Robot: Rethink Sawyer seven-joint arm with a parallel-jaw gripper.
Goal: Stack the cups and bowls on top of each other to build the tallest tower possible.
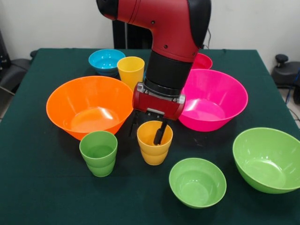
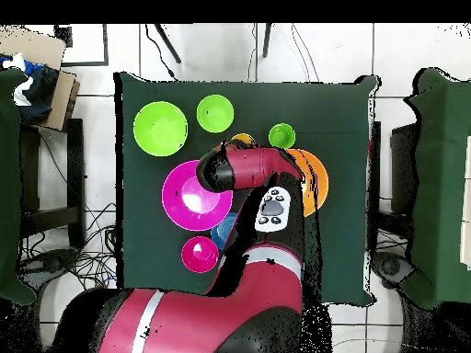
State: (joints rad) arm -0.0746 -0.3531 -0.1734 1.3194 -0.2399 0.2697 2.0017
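Note:
My gripper (image 1: 146,129) hangs open over the orange-yellow cup (image 1: 154,143). One finger (image 1: 160,133) dips inside the cup and the other stands just outside its far-left rim. The green cup (image 1: 98,153) stands to its left, and the yellow cup (image 1: 131,70) is further back. The large orange bowl (image 1: 89,105) and the large hot pink bowl (image 1: 213,98) flank the arm. The light blue bowl (image 1: 106,61) and a red-pink bowl (image 1: 204,61) sit at the back. A small lime green bowl (image 1: 197,182) and a large lime green bowl (image 1: 267,159) lie in front. In the overhead view the arm hides the gripper.
All the pieces stand apart on the dark green tablecloth (image 1: 42,187). In the overhead view the arm covers part of the large orange bowl (image 2: 315,179) and the hot pink bowl (image 2: 189,198). Chairs and a box stand beside the table.

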